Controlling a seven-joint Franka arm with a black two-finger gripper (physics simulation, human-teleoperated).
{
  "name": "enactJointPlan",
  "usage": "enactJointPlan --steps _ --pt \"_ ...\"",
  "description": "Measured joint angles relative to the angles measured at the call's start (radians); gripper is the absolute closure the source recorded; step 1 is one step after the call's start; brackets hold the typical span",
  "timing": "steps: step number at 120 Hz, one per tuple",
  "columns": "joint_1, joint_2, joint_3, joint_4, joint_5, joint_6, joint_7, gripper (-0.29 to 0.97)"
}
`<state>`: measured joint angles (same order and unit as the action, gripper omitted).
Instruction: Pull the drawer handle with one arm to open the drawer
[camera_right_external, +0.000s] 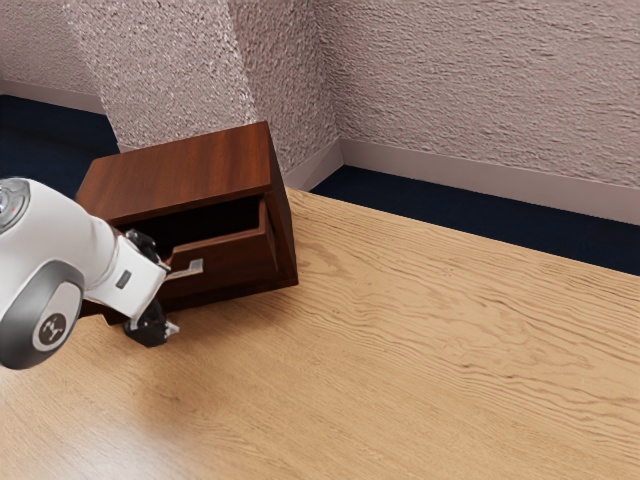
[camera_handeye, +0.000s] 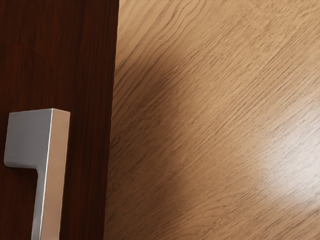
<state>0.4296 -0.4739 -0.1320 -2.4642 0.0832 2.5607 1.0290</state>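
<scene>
A dark wooden cabinet (camera_right_external: 185, 175) stands on the table at the exterior view's left. Its drawer (camera_right_external: 235, 255) is pulled out a little, leaving a dark gap under the cabinet top. A silver bar handle (camera_right_external: 189, 267) sticks out from the drawer front. My gripper (camera_right_external: 160, 285) is right at this handle, on the drawer's front side, and my white hand covers most of the bar. In the wrist view the handle's squared end (camera_handeye: 37, 145) lies against the dark drawer front (camera_handeye: 60, 60), very close under the hand.
The light wooden table (camera_right_external: 420, 350) stretches wide toward the exterior view's right and front. A textured wall (camera_right_external: 480, 80) and a pillar (camera_right_external: 180, 60) rise behind the cabinet, with dark floor (camera_right_external: 470, 210) beyond the table's far edge.
</scene>
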Motion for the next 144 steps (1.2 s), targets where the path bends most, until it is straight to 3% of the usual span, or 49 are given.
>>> enactJointPlan --steps 101,144 --pt "-0.018 -0.096 -0.006 -0.075 0.0 0.005 -0.051 0.0" --pt "-0.012 -0.08 0.004 -0.051 0.003 0.001 -0.061 0.0"
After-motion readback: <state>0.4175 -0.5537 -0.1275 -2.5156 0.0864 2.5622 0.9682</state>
